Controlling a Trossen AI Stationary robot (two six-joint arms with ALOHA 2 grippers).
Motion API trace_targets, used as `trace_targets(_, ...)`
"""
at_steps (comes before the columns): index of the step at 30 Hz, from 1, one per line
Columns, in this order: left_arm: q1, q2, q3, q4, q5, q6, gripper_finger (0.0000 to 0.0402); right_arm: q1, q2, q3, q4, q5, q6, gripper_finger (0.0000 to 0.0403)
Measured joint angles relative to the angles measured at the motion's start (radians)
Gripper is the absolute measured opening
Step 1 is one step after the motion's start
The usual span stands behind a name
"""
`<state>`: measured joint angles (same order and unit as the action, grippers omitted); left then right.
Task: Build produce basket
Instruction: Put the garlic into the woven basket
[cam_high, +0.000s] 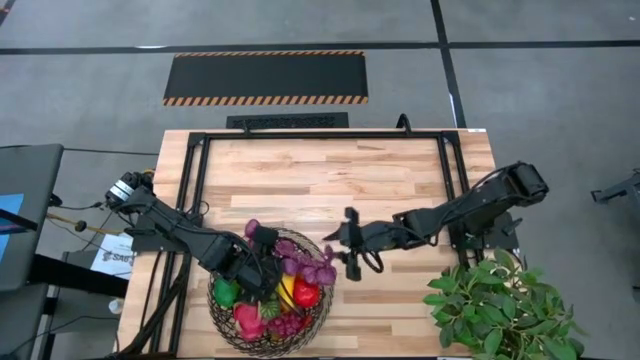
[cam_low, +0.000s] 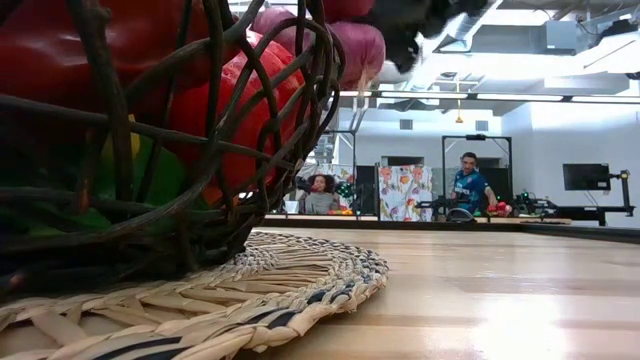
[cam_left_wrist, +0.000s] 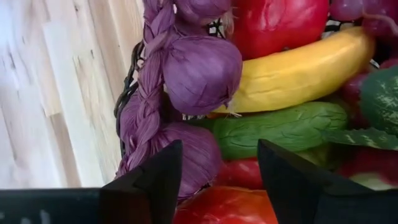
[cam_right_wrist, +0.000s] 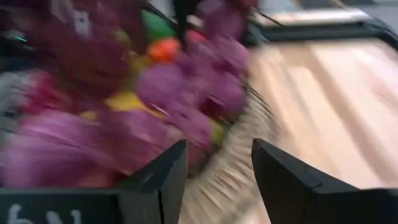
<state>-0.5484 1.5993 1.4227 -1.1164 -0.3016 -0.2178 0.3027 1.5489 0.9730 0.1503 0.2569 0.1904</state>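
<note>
Basket (cam_high: 268, 340): sitting at about 6 o'clock on the table (cam_high: 320, 175), near the front edge, resting on a woven straw mat (cam_low: 250, 290); in the low view its dark wire mesh is filling the near left.
Produce (cam_high: 290, 290): piling up inside the basket; a yellow banana (cam_left_wrist: 305, 71), a green cucumber (cam_left_wrist: 280, 127), red pieces and a purple braided bunch (cam_left_wrist: 180, 81) are showing in the left wrist view, the braid hanging over the basket's rim.
Left pincer (cam_high: 262, 262): hanging over the basket at about 10 o'clock of its rim, the arm reaching in from the table's 9 to 10 o'clock side; fingers (cam_left_wrist: 155, 186) are standing apart with nothing between them, just above the purple braid and a red fruit.
Right pincer (cam_high: 348, 252): hovering just beside the basket at about 2 o'clock of it, the arm coming in from the table's 3 o'clock edge; fingers (cam_right_wrist: 168, 180) are standing apart, gripping nothing, pointing toward the mat and the purple produce.
Plant (cam_high: 500, 305): leafy green, standing at the table's 4 o'clock corner, well apart from the basket.
Room: one person is sitting and one is standing far behind the table in the low view.
Floor mat (cam_high: 266, 78): black with striped edges, lying beyond the table at 12 o'clock.
</note>
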Motion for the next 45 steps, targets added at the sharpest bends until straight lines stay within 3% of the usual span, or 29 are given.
trace_targets(4,0.000,0.000,0.002,-0.001,-0.020,-0.037,0.0189,0.012,0.047,0.032,0.098,-0.169,-0.004,0.0198)
trace_targets(9,0.000,0.000,0.065,-0.040,-0.064,-0.090,0.0181,0.052,0.127,0.108,0.089,-0.283,-0.014,0.0198)
trace_targets(17,-0.010,-0.001,0.253,-0.230,-0.080,-0.237,0.0160,0.077,0.307,0.267,0.093,-0.292,-0.088,0.0190)
trace_targets(23,-0.031,-0.001,0.300,-0.271,-0.063,-0.331,0.0148,0.060,0.386,0.369,0.067,-0.343,-0.113,0.0185)
trace_targets(28,-0.053,-0.001,0.301,-0.264,0.008,-0.367,0.0141,0.067,0.386,0.427,-0.081,-0.365,-0.112,0.0184)
trace_targets(35,-0.069,-0.001,0.301,-0.264,-0.067,-0.374,0.0137,0.101,0.344,0.454,-0.242,-0.363,-0.101,0.0182)
trace_targets(45,-0.068,0.000,0.301,-0.302,-0.075,-0.373,0.0138,0.101,0.314,0.454,-0.263,-0.350,-0.090,0.0183)
